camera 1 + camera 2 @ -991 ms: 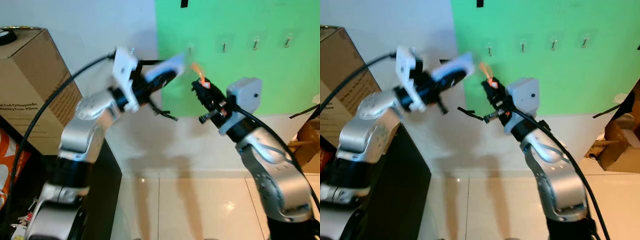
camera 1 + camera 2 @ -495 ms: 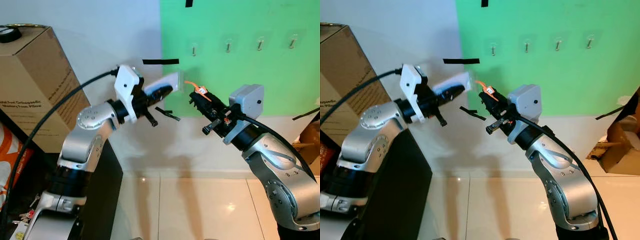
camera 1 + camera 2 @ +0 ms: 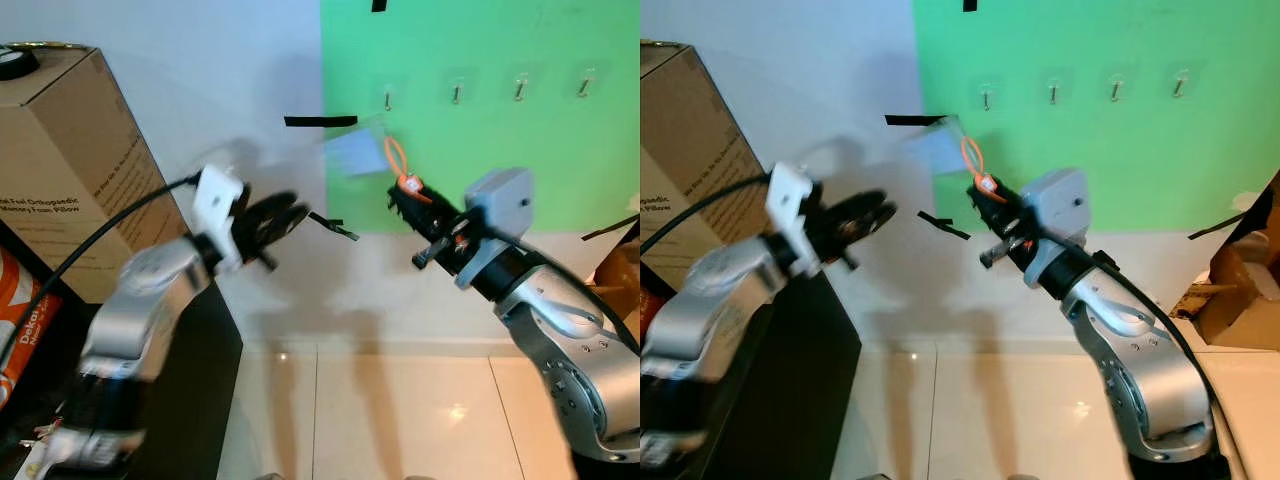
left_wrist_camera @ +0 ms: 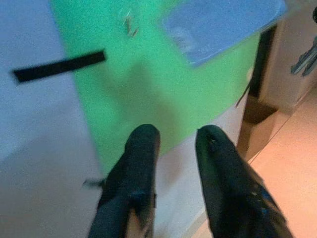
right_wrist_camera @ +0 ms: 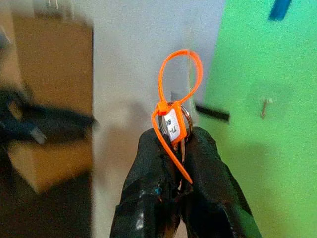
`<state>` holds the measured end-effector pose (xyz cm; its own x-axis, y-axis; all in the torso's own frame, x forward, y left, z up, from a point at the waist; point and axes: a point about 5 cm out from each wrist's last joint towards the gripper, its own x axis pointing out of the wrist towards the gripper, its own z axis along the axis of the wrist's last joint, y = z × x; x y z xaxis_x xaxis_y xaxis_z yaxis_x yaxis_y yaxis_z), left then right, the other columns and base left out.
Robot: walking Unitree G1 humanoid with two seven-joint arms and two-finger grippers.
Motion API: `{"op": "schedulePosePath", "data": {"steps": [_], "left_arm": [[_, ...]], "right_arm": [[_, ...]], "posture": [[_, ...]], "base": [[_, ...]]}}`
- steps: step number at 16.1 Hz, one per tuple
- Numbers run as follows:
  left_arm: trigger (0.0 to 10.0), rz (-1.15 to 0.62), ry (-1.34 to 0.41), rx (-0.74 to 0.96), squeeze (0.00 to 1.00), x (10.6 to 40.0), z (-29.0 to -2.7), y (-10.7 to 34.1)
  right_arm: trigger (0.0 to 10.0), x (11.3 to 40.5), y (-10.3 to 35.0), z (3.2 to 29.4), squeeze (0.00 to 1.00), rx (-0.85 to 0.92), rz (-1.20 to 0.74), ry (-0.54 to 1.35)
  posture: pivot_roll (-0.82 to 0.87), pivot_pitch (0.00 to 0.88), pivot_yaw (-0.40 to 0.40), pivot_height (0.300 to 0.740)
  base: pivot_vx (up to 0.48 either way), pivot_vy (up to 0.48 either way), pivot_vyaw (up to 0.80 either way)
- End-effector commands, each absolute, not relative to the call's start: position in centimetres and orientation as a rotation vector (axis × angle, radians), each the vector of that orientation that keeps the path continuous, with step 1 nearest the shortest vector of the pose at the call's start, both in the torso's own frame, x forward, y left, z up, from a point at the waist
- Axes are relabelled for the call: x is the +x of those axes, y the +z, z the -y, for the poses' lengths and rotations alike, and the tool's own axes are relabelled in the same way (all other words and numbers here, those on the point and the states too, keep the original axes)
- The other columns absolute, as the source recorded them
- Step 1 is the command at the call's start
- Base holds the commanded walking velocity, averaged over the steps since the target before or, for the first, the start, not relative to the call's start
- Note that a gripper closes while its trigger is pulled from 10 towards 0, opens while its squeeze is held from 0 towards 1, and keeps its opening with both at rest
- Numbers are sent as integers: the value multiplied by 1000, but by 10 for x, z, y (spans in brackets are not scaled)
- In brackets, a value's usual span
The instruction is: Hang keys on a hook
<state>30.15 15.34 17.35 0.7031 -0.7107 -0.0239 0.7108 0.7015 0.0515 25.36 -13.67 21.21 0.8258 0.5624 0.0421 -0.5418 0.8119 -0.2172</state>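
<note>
My right gripper (image 3: 402,198) is raised before the green wall panel (image 3: 520,170) and is shut on the keys (image 5: 174,130). Their orange loop (image 3: 395,156) stands up above the fingertips, a little below the leftmost of several small hooks (image 3: 387,98) on the panel. A pale bluish flat piece (image 3: 352,152) shows blurred beside the loop; what holds it I cannot tell. My left gripper (image 3: 290,213), blurred, is further left at the white wall, apart from that piece. Its fingers (image 4: 143,139) are open with nothing between them.
A tall cardboard box (image 3: 70,170) stands at the left on a black cabinet (image 3: 205,390). A black tape strip (image 3: 320,122) is stuck on the wall. Another cardboard box (image 3: 618,275) sits at the far right. Pale floor tiles (image 3: 380,410) lie below.
My left arm has drawn back to the left and down, and the pale piece it held is now free of its fingers. The orange loop has swung upright; the right gripper has barely moved.
</note>
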Motion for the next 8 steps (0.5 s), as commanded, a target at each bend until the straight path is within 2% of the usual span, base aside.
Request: {"op": "schedulePosePath", "data": {"steps": [1,5,8], "left_arm": [[10000,23,-783,101,1000,300,-156,179],[10000,38,-753,99,1000,295,-161,183],[10000,31,-781,116,1000,289,-149,179]], "right_arm": [[0,254,206,136,0,-235,69,587],[0,255,178,144,0,-370,-97,573],[0,251,178,141,0,-308,-101,598]], "posture": [[-203,0,83,740],[-190,0,68,740],[-193,0,69,740]], "base": [[0,0,0],[0,0,0],[0,0,0]]}}
